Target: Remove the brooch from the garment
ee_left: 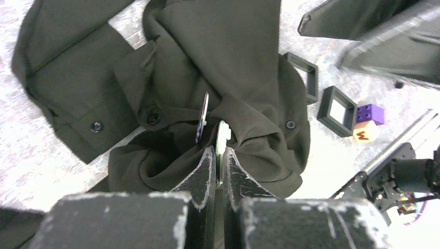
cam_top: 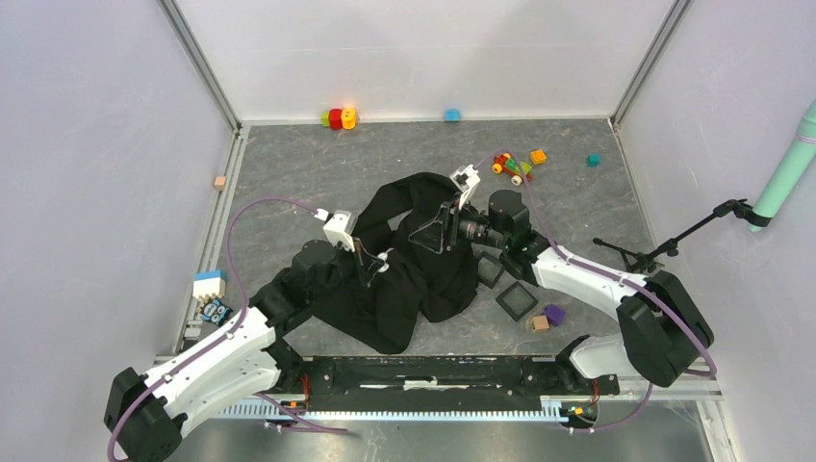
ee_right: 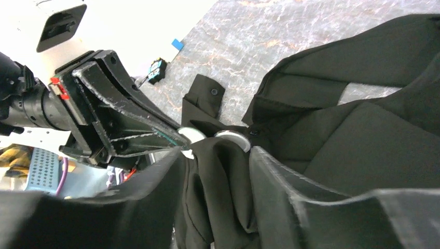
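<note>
The black garment (cam_top: pixel 423 279) lies crumpled mid-table. My left gripper (ee_left: pixel 219 150) is shut on the edge of the brooch (ee_left: pixel 222 136), a thin pale disc seen edge-on just above the cloth. In the top view the brooch (cam_top: pixel 383 257) is a white dot at the left gripper (cam_top: pixel 373 262). A second pale round piece (ee_left: pixel 203 115) stands edge-on in the cloth beside it. My right gripper (ee_right: pixel 215 153) is open at a raised fold of the garment (ee_right: pixel 363 140), right next to the brooch (ee_right: pixel 192 135) and the second piece (ee_right: pixel 234 138). In the top view the right gripper (cam_top: pixel 445 229) is over the garment's middle.
Two black square frames (cam_top: pixel 516 300) (cam_top: pixel 490 270), a purple block (cam_top: pixel 553 313) and a tan cube lie right of the garment. Coloured toy bricks (cam_top: pixel 515 166) sit behind it, more (cam_top: pixel 339 117) at the back wall. A blue-white box (cam_top: pixel 209 286) is at the left edge.
</note>
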Robot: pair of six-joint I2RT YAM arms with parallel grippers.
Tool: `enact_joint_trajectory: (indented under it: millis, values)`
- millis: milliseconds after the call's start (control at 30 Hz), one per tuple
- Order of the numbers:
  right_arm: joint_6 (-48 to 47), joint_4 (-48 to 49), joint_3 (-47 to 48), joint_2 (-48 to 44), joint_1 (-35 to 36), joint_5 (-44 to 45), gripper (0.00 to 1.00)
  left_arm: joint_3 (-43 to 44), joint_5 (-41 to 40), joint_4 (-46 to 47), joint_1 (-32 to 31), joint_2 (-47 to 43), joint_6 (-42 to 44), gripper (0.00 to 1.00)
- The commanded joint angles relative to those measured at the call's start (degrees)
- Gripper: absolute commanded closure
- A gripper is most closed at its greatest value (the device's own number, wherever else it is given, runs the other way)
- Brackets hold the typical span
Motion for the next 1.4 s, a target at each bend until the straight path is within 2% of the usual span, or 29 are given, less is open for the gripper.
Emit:
enact_joint_trajectory:
  millis: [0,100,233,400,500,600,733,867,933,1033,1100,1200,1233,1300,1367]
  values:
    - [-1.2,3.0,2.1,1.2,0.1,-4.2,0.36,2.8,-3.9,-3.6,0.3,0.0,-2.0,0.98]
    - [-5.8,0.3,1.2,0.8,1.3,-5.2,0.32,7.3,-4.0,-9.9,0.3,1.7,-1.8,0.98]
    - [-11.2,-1.5,-1.0,0.1,4.3,-4.1,0.34,16.4,-2.0,-22.5,0.3,5.7,0.6,0.98]
    - [-15.7,-0.9,-1.4,2.1,10.1,0.2,0.38,23.1,0.2,-30.6,0.3,8.8,2.0,0.98]
    - [-14.9,1.0,-0.3,5.2,11.6,2.1,0.48,24.3,1.4,-31.6,0.3,9.2,2.8,0.98]
    - [-13.2,2.3,1.6,8.0,11.6,3.0,0.77,26.3,1.4,-34.6,0.3,9.9,4.0,0.98]
    - [-10.1,-1.1,3.7,8.9,9.0,14.9,0.97,26.9,1.4,-36.3,0.3,10.6,5.3,0.98]
    - [0.6,8.2,-0.1,8.9,3.5,18.8,1.00,21.4,4.8,-29.6,0.3,7.9,3.9,0.98]
    - [0.1,8.3,0.7,9.5,3.4,20.2,1.00,19.0,5.7,-25.9,0.3,6.4,2.8,0.98]
    - [-1.4,4.7,3.5,11.3,3.4,20.2,0.89,17.8,5.4,-22.5,0.5,5.2,2.4,0.98]
    - [-1.4,5.6,2.7,11.4,3.4,20.8,0.80,18.6,4.9,-22.5,1.3,5.7,2.1,0.98]
    - [-3.3,4.9,2.7,10.2,3.7,21.7,0.59,19.3,5.3,-21.2,2.4,6.5,0.7,0.98]
    - [-5.9,4.1,3.6,9.6,3.7,18.8,0.51,19.2,5.1,-19.8,2.5,6.3,-0.2,0.98]
    - [-11.5,-2.2,6.8,7.2,3.5,16.4,0.37,18.6,5.8,-16.6,2.7,5.5,-2.0,0.98]
    - [-12.8,-4.0,6.0,2.5,3.7,17.2,0.17,17.6,7.5,-12.8,2.8,4.7,-4.2,0.98]
